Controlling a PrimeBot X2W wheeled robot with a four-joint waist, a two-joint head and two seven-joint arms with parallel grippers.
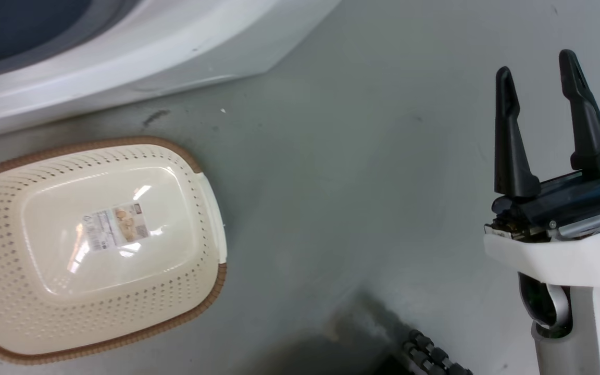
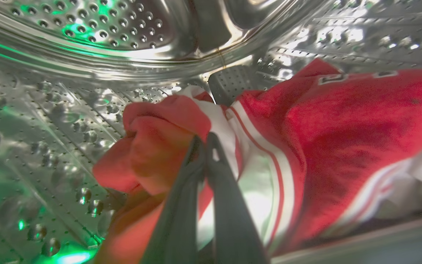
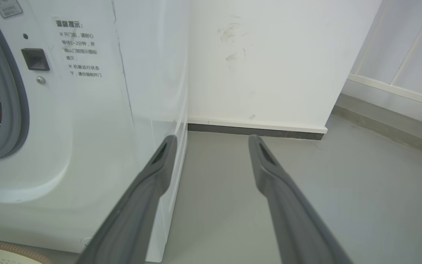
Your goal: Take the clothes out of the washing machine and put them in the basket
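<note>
My left hand (image 2: pixel 205 141) is pinched shut on a plump red fold (image 2: pixel 159 146) of the clothes, the two fingers pressed together with the cloth bunched over their tips. Just to the right of the fingers, touching that fold, lies a red garment with white stripes (image 2: pixel 328 132), spread wide and sagging; past both, the perforated steel drum (image 2: pixel 86 29) curves around everything. I judge this load soft, limp and light, though it may be damp and cling. It has no stiff edge to aim for, so a thick gather like the one I hold is the best purchase. A thin single layer could slide out from between smooth fingers. The striped piece lies against my fold, so it may drag along or snag on the door ring. My right hand (image 1: pixel 535 62) hangs wide apart and holds nothing, with grey floor (image 1: pixel 357 182) under it and the white washing machine (image 3: pixel 86 128) to its left. The basket (image 1: pixel 164 141) sits on the floor well off to that hand's left, close below the machine's front, with the label sticker on its base in plain sight.
</note>
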